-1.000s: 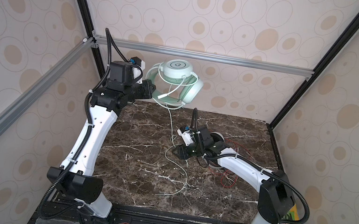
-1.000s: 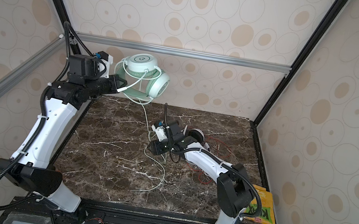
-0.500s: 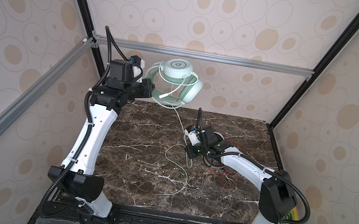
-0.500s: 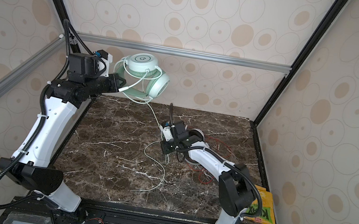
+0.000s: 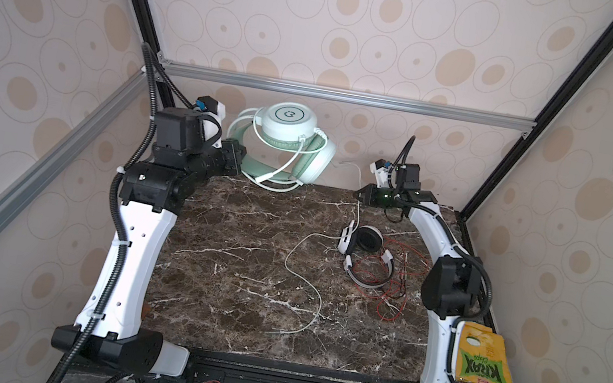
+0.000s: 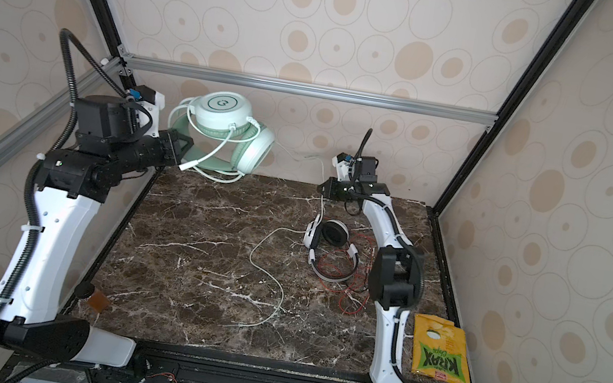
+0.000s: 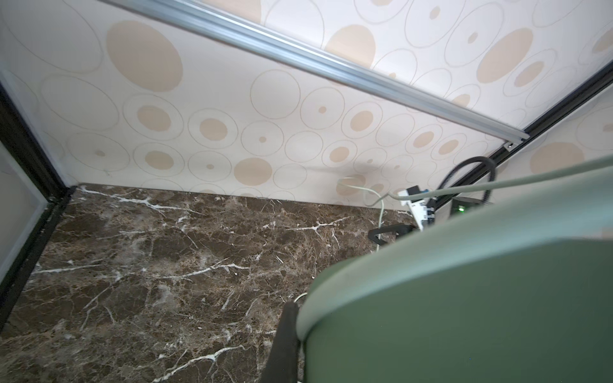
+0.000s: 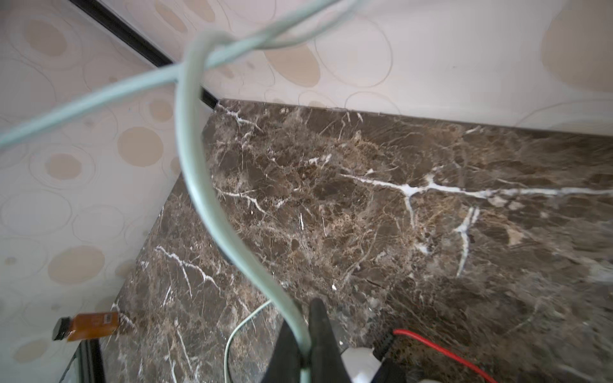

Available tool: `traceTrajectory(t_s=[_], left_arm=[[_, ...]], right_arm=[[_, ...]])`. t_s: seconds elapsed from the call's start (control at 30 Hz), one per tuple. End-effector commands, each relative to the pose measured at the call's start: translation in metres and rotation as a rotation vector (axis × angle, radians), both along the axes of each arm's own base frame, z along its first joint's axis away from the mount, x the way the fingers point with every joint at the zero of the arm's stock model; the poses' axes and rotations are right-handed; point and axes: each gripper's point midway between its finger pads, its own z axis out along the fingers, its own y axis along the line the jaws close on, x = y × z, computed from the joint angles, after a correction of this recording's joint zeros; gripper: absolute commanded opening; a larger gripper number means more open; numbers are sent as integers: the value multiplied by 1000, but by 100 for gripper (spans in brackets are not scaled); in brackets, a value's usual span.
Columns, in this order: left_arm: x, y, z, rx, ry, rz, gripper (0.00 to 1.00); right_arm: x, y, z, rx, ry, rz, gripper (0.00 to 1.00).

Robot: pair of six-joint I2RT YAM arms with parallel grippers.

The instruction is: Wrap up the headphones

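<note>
The left gripper [image 5: 237, 159] is closed on the headband of the mint-green headset [image 5: 290, 127] and holds it raised off the marble table [image 5: 232, 273], well in front of the back wall. In the left wrist view the green headband [image 7: 464, 298] fills the area directly ahead of the tool, with one black finger [image 7: 285, 341] pressed against its edge. The ear cups hang on the far side of the left gripper from its arm. The right gripper [image 5: 361, 195] is raised above the far right part of the table, and its jaws are clamped on the headset's pale green cable. In the right wrist view the cable [image 8: 195, 165] rises from between the fingertips [image 8: 318, 318], bends, and crosses itself ahead of the tool. From the right gripper the free length drops to the table and trails in a loose curve towards the front edge. The white headset [image 5: 365, 244] with black earpads lies flat on the table below the right gripper, towards its arm's base. Its thin red cable [image 5: 392, 295] lies unwrapped in loose tangles beside and under it.
</note>
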Motion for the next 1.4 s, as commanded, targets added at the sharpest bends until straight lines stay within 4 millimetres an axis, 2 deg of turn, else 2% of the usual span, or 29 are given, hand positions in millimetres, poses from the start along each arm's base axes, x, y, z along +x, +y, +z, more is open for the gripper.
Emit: traceTrajectory(t_s=[0.0,0.13,0.37,0.53,0.6,0.63,0.67,0.83,1.0,1.1,1.2,1.23,1.37], left_arm=[[-27,9,41,-38,-116,17,0],[-42,10,55,-56,-144,8,0],[-67,-1,83,-124,-205,-58,0],[-85,-22,101,-226,-250,-187,0],[-96,-28,112,-266,-293,-233,0],[-102,-31,120,-281,-317,-251,0],[-106,-31,125,-289,-328,-256,0],[-119,-38,138,-343,-355,-311,0],[-127,-43,143,-382,-371,-359,0],[-119,-44,133,-386,-338,-356,0],[-108,-43,117,-389,-300,-342,0],[-104,-43,112,-389,-292,-337,0],[-92,-43,95,-393,-258,-329,0]], right_arm=[[-4,15,1,90,123,49,7],[12,17,-13,131,149,0,7],[21,26,-43,76,173,-62,5],[23,44,-63,52,195,-71,7],[26,43,-68,45,201,-85,9],[19,59,-70,41,206,-68,9],[19,60,-73,40,211,-74,11],[14,62,-81,9,221,-64,41],[10,42,-75,-40,225,-72,45],[-6,37,-51,-62,197,-21,50],[-37,33,-20,-73,142,49,51],[-53,32,-18,-60,132,75,51],[-118,34,12,91,8,184,55]])
